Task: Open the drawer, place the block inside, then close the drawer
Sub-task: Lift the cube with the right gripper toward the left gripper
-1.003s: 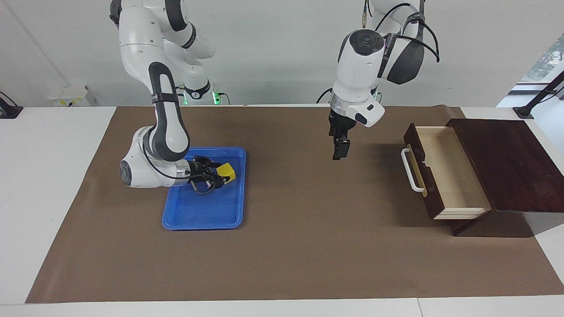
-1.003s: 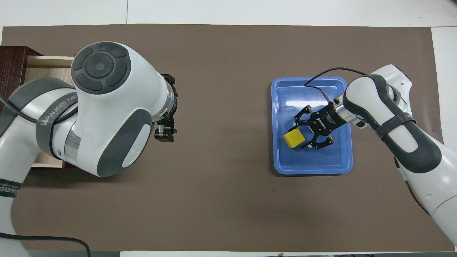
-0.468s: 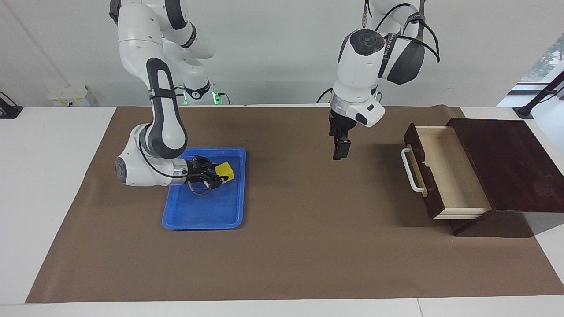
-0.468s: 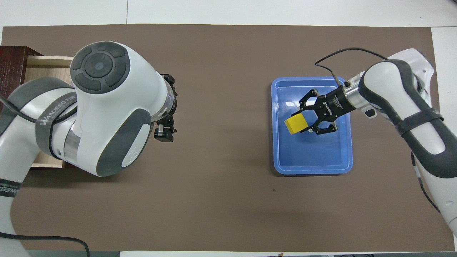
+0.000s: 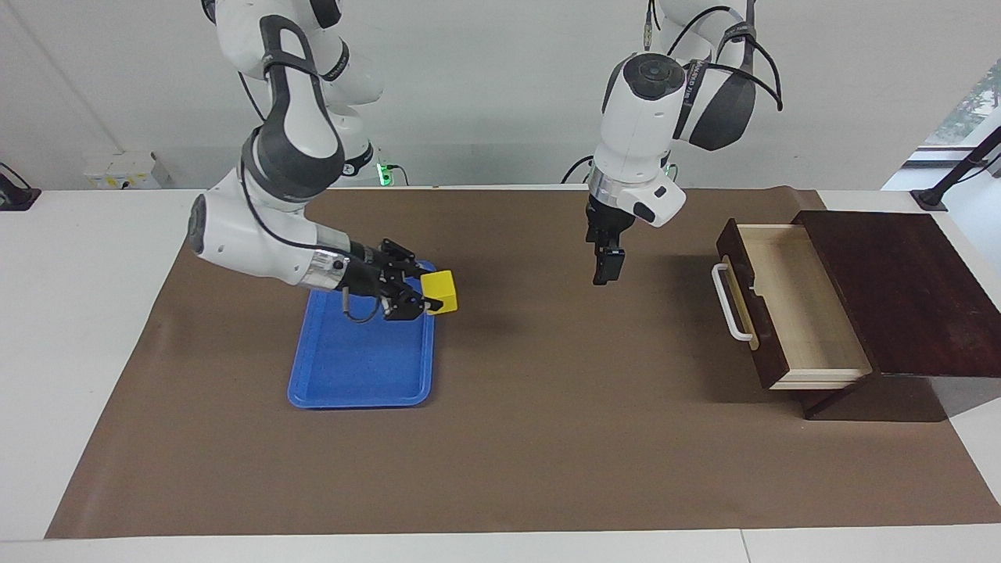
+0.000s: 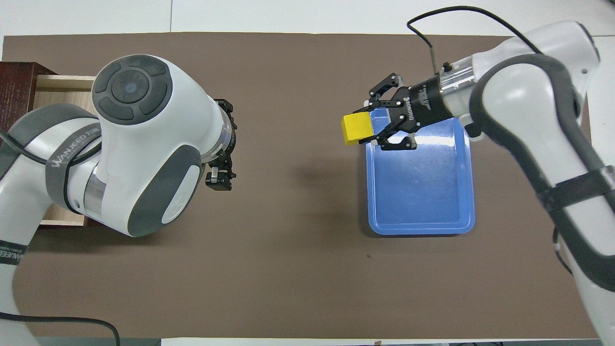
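We see the right gripper [image 5: 426, 295] raised in the air with its fingers [image 6: 372, 102] closed on the block [image 5: 439, 292], a small yellow cube gripped by two sides. The block sticks out past the fingertips, toward the left arm's end of the surface. In the overhead view the block [image 6: 357, 129] hangs over the edge of the blue tray [image 6: 420, 192], at the corner of the tray that lies toward the left arm's end; the tray's bare floor spreads out below the right gripper [image 6: 366, 123].

The left gripper [image 5: 608, 267] waits, pointing straight down over the brown mat [image 5: 516, 438], between the tray [image 5: 360, 367] and the drawer [image 5: 790, 305]. From above, the left gripper [image 6: 219, 179] shows only as a dark tip beside the arm's big white casing, and we cannot tell whether its fingers are apart or together.

The drawer stands pulled out of its dark wooden box [image 5: 899, 289], its pale wood inside lying bare, and its white handle [image 5: 729, 302] faces the left gripper's fingers. It sits well apart from the block, at the left arm's end of the surface [image 5: 94, 328].
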`<state>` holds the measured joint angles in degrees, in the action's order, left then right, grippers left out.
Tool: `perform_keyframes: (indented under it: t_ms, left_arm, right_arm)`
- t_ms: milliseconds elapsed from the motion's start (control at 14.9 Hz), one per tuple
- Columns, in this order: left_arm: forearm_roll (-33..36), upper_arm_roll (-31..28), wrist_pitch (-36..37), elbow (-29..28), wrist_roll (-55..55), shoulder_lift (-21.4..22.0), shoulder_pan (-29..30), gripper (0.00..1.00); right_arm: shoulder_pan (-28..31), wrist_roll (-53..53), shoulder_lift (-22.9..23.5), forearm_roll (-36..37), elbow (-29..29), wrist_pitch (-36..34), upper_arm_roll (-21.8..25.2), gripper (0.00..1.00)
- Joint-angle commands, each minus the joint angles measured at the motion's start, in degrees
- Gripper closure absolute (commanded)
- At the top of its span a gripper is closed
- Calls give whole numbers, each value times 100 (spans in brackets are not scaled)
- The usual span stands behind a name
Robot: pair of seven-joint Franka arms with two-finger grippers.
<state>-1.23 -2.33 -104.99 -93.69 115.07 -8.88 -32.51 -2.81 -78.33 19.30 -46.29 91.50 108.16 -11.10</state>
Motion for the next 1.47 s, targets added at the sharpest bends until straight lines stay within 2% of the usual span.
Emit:
perform_keyframes:
  t_ms: [0, 268, 468, 1137, 1405]
  left_arm:
    - [0, -22, 14, -27, -2, -79, 17, 0]
    - [0, -31, 14, 43, -2, -227, 34, 0]
    - [-9, -75, 127, 359, 24, -448, 34, 0]
    - [44, -75, 163, 685, 665, -711, -27, 0]
    - [44, -75, 268, 1088, 998, -1132, -203, 0]
  right_arm:
    - [-647, -638, 30, -91, 34, 931, -24, 100]
    - [-1142, -1061, 30, -91, 122, 1435, -33, 100]
    - [-1458, -1237, 82, -100, 272, 2024, -33, 100]
    - [-1547, -1238, 127, -214, 342, 2069, -41, 100]
    - [-1547, -1246, 127, -223, 342, 2051, -41, 100]
